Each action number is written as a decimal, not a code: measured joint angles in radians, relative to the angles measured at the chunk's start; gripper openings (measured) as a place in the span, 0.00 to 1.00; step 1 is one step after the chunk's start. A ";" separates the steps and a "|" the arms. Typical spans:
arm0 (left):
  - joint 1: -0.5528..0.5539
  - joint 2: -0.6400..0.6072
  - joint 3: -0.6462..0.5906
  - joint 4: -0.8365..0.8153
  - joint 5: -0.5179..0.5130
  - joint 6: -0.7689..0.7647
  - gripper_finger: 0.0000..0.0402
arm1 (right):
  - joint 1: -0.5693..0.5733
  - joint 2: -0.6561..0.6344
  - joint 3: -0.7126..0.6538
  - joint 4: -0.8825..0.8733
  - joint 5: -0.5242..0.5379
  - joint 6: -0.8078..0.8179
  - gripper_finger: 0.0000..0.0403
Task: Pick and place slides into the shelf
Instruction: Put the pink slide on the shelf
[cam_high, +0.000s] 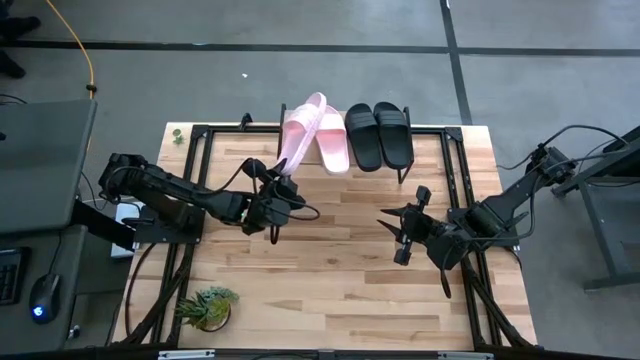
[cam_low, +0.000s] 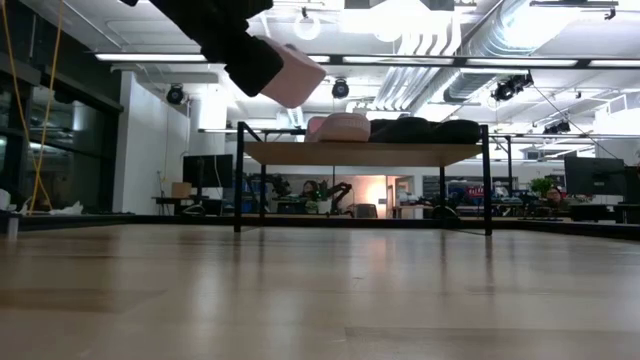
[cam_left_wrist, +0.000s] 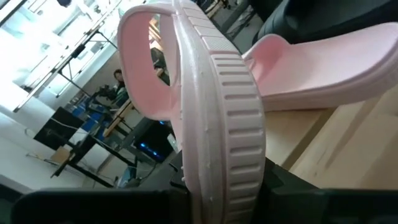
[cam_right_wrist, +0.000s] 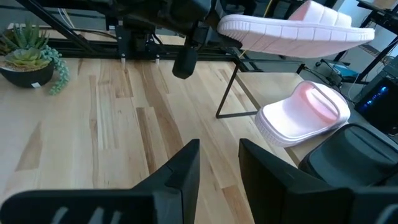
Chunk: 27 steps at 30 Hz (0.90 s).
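Left pincer (cam_high: 276, 190) clamped on heel of second pink slide (cam_high: 295, 145), held aloft – long axis running toward shelf (cam_high: 430, 150) | free slot left of shelved pink slide (cam_high: 332, 140) | right pincer (cam_high: 400, 232) apart, idle over bench (cam_high: 330, 280)

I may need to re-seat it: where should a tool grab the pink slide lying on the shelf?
Probably its heel end, pinched through the sole's thickness, coming from the table side. The shelved pink slide lies flat, strap far, bare heel toward the arms. A black slide crowds one flank, and the held slide in the left tool hangs over the other.
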 joint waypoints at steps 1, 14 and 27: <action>0.000 0.000 0.000 -0.001 0.001 -0.001 0.15 | 0.000 0.000 0.000 0.000 0.000 0.000 0.26; 0.000 0.066 0.000 0.008 0.012 -0.052 0.15 | 0.000 0.000 0.000 0.004 0.000 0.000 0.26; 0.000 0.077 0.000 -0.001 -0.047 -0.051 0.13 | 0.000 0.000 0.000 0.004 0.000 0.000 0.26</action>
